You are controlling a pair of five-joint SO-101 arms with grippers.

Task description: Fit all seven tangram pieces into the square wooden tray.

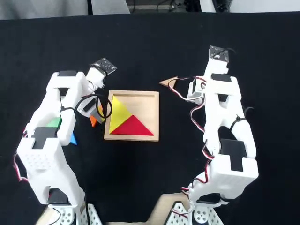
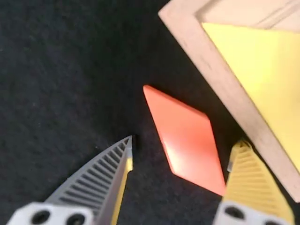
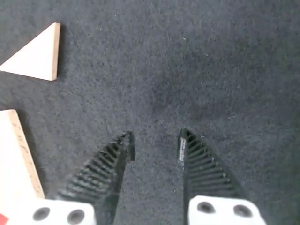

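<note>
From up high, the wooden tray (image 1: 143,104) sits in the middle of the black bench (image 1: 150,47). A yellow triangle (image 1: 119,112) and a red triangle (image 1: 133,127) lie inside it, touching each other. The left arm (image 1: 51,117) bends over an orange piece (image 1: 93,121) just beside the tray's left side. A green piece (image 1: 54,122) and a blue piece (image 1: 73,139) peek out from under that arm. A plain wood triangle (image 1: 167,83) lies near the right arm (image 1: 222,112), apart from the tray.

In the left wrist view, the left end effector (image 2: 185,140) has its fingers wide apart, one on each side of the orange piece. The piece lies flat by the tray's corner. The yellow finger (image 2: 251,183) may be touching the piece, but it is hard to tell.

In the right wrist view, the right end effector (image 3: 155,136) has its fingers apart too, with bare bench between them. The plain wood triangle lies well off from them.
</note>
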